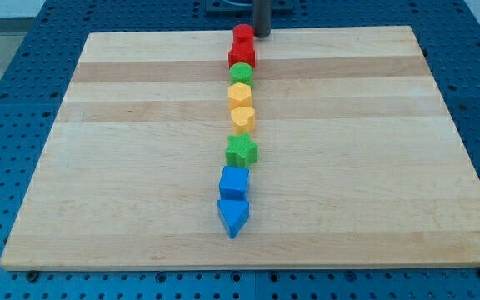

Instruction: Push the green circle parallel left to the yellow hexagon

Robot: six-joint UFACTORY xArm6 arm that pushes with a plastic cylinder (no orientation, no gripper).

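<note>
A column of blocks runs down the middle of the wooden board point(123, 167). From the view's top: a red block point(242, 36), a second red block point(242, 57), the green circle point(241, 74), the yellow hexagon point(240, 93), a yellow heart-like block point(242, 118), a green star-like block point(242, 151), a blue cube point(234, 181) and a blue triangle point(232, 216). The green circle touches the yellow hexagon just below it. My tip point(262, 35) is at the board's top edge, just right of the top red block and well above the green circle.
The board lies on a blue perforated table point(7, 50) that surrounds it on all sides. The rod's upper part leaves the view at the top edge.
</note>
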